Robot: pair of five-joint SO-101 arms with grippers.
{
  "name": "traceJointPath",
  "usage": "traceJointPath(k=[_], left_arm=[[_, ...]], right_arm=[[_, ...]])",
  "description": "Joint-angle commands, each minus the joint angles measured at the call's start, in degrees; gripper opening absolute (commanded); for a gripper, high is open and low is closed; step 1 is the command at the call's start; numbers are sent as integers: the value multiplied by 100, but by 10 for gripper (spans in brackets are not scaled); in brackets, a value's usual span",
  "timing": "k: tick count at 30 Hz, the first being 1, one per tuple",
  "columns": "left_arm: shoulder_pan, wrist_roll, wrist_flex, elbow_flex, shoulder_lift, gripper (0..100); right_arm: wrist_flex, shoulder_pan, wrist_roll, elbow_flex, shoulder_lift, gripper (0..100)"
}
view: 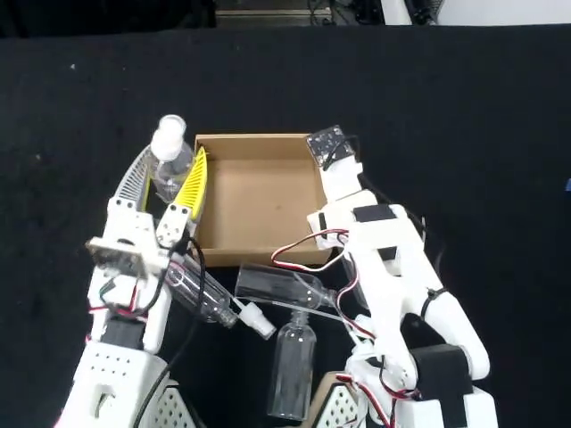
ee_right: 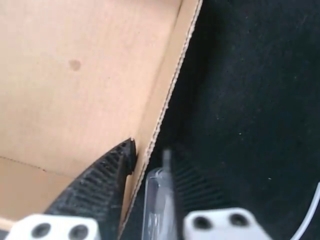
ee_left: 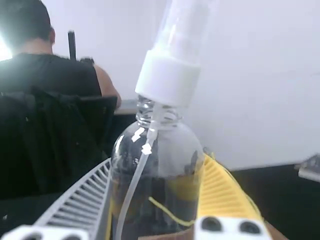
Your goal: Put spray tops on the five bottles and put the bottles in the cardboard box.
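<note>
Left gripper [view: 174, 153] clamped on sprayer-topped bottle [view: 169, 178], upright, in the air by box [view: 259, 205] far left corner. Right gripper [ee_right: 150, 150] at box right wall; grip state cannot be told. Three loose bottles [view: 293, 370] lie between box and table near edge.

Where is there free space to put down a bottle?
Free: the box floor, and the table behind the box and at both far sides. Crowded: three bottles lie close together before the box; the left claw holds a capped bottle at a box corner.
</note>
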Motion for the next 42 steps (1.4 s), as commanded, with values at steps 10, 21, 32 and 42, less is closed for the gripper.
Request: traceJointPath(k=[10, 21, 32, 42], left_arm=[[-57, 1178, -1679, -1473, 3701, 32], [-48, 1196, -1688, -2703, 5442, 32], [101, 1187, -3411, -3196, 6927, 32], [31, 1187, -4835, -3521, 8818, 32]], right_arm=[[387, -70, -18, -453, -1226, 179], [-158, 677, -26, 866, -3002, 179], [-1503, 1319, -26, 1859, -3002, 179], [-1521, 1319, -26, 1886, -3002, 179]])
